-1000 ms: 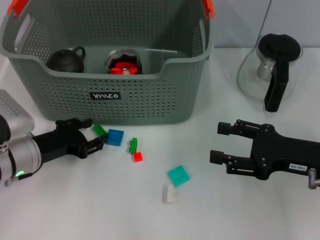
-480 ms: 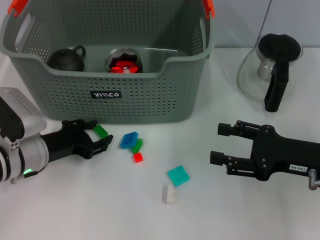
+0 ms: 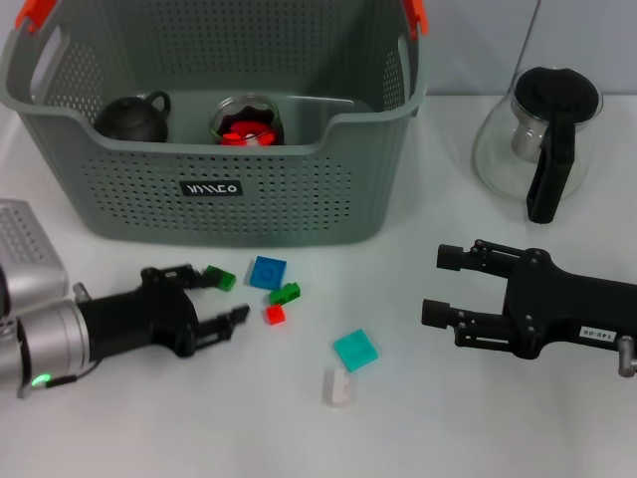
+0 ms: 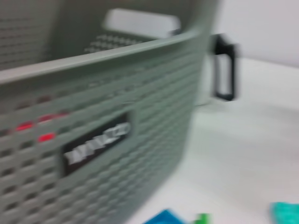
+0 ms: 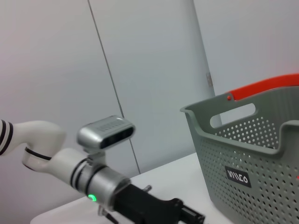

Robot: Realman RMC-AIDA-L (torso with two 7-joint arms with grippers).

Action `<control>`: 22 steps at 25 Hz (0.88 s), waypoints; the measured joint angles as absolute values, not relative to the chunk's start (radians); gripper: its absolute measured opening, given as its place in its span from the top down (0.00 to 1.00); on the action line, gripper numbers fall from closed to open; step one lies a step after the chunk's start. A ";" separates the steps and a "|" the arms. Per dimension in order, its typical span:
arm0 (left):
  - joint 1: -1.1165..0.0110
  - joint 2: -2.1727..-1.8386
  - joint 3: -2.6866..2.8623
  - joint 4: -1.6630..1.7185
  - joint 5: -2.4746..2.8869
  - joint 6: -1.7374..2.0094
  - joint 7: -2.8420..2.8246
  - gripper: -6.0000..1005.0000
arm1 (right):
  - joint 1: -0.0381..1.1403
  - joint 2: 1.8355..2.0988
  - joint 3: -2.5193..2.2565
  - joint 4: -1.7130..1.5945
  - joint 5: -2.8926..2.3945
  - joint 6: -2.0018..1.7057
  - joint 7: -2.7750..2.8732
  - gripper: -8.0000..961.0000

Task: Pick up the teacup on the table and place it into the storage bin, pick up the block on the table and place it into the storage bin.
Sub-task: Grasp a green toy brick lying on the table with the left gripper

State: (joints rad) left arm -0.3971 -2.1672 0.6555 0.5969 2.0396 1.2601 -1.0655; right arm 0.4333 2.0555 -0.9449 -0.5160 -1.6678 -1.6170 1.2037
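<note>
Left gripper low on table, jaws spread, empty; should centre on green block, then close. Right gripper parked, jaws spread.

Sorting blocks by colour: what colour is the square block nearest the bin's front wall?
Blue; the square block shows best in the head view.

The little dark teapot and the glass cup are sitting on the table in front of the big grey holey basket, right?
Not quite. The small dark teapot and the clear glass cup are inside the grey perforated basket, not in front of it, as the head view shows.
</note>
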 joint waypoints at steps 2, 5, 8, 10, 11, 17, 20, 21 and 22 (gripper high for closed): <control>-0.386 -2.166 0.653 0.625 2.071 1.337 -1.067 0.39 | 0.435 2.056 -0.945 -0.516 -1.668 -1.617 1.204 0.14; -0.379 -2.168 0.639 0.649 2.081 1.342 -1.070 0.39 | 0.437 2.055 -0.944 -0.516 -1.667 -1.617 1.204 0.14; -0.388 -2.169 0.633 0.643 2.075 1.268 -1.070 0.39 | 0.441 2.056 -0.937 -0.516 -1.668 -1.616 1.204 0.14; -0.401 -2.169 0.637 0.635 2.074 1.228 -1.070 0.39 | 0.442 2.056 -0.933 -0.516 -1.670 -1.616 1.204 0.14; -0.408 -2.169 0.639 0.629 2.074 1.214 -1.069 0.39 | 0.443 2.057 -0.933 -0.516 -1.671 -1.616 1.204 0.14; -0.444 -2.169 0.641 0.597 2.076 1.155 -1.066 0.40 | 0.437 2.059 -0.933 -0.515 -1.673 -1.615 1.204 0.14; -0.452 -2.169 0.644 0.585 2.085 1.137 -1.070 0.41 | 0.435 2.058 -0.933 -0.515 -1.673 -1.615 1.204 0.14; -0.454 -2.169 0.648 0.580 2.088 1.132 -1.070 0.41 | 0.434 2.058 -0.933 -0.515 -1.673 -1.615 1.204 0.14; -0.453 -2.169 0.650 0.578 2.088 1.129 -1.070 0.41 | 0.434 2.058 -0.933 -0.515 -1.673 -1.615 1.204 0.14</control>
